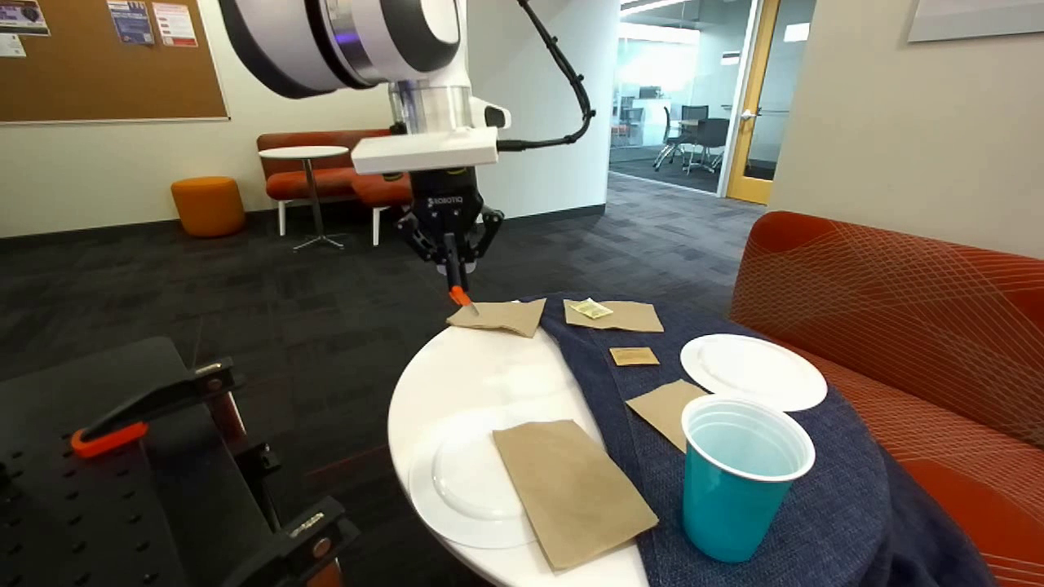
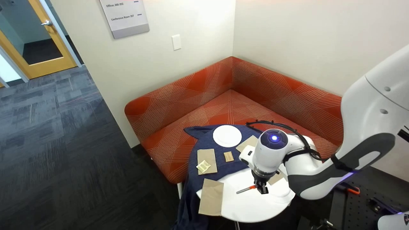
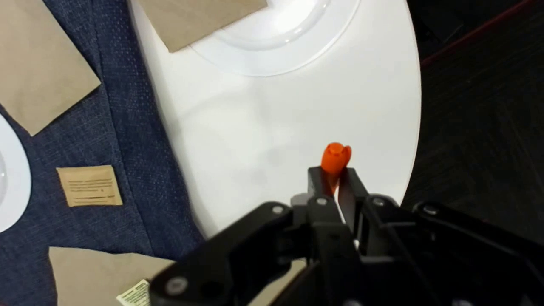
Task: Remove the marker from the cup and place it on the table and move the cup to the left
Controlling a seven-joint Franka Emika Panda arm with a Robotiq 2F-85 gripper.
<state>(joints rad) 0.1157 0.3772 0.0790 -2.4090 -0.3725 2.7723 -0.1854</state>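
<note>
The marker [image 1: 460, 297] has an orange cap and a grey barrel. My gripper [image 1: 455, 277] is shut on its orange end and holds it tilted, raised above the white tabletop. The marker also shows in an exterior view [image 2: 246, 189], with its grey end pointing away from the fingers, and in the wrist view [image 3: 335, 159] between the fingertips [image 3: 332, 180]. The teal cup [image 1: 730, 509] stands upright on the navy cloth, well away from the gripper; nothing sticks out of it. The arm hides most of it in an exterior view. The round table [image 1: 473, 383] lies below the gripper.
A clear plate [image 1: 477, 481] lies on the white top with a brown napkin [image 1: 575, 493] partly over it. A white plate [image 1: 754, 371], brown napkins and small packets [image 1: 634, 356] lie on the cloth [image 1: 824, 505]. A red bench [image 2: 204, 102] borders the table.
</note>
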